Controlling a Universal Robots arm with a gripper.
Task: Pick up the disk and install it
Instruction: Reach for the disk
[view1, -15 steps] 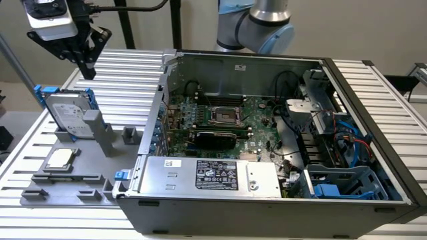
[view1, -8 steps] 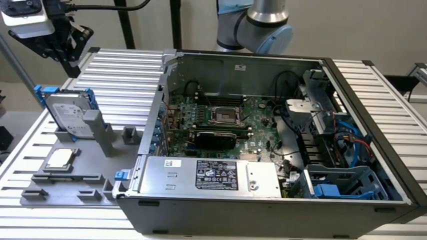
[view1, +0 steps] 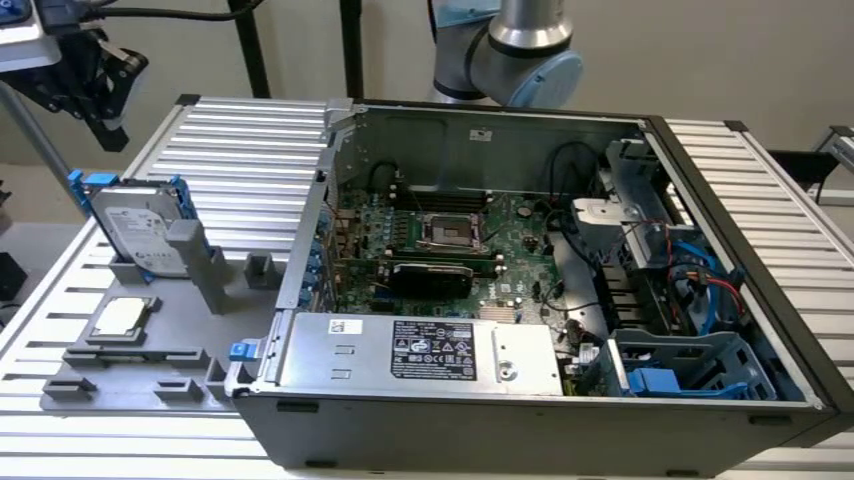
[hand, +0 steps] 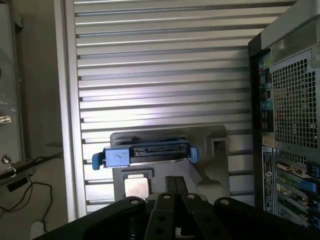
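The disk (view1: 140, 228) is a silver-grey drive with a white label in a blue carrier. It stands upright in a grey holder (view1: 200, 265) on the ribbed table, at the exterior view's left. In the wrist view the disk (hand: 145, 152) shows edge-on, with blue tabs at both ends. My gripper (view1: 110, 125) hangs high above the table, up and to the exterior view's left of the disk, well apart from it. Its black fingers (hand: 170, 186) are pressed together, so my gripper (hand: 175, 181) is shut with nothing in it.
A small square silver CPU chip (view1: 120, 318) lies on the grey fixture plate (view1: 134, 375) in front of the disk. The open computer case (view1: 747, 300) holds a motherboard (view1: 441, 240), a grey power-supply box (view1: 427, 350) and a blue drive bay (view1: 687, 370). The case's rear panel (hand: 292, 125) stands on the table.
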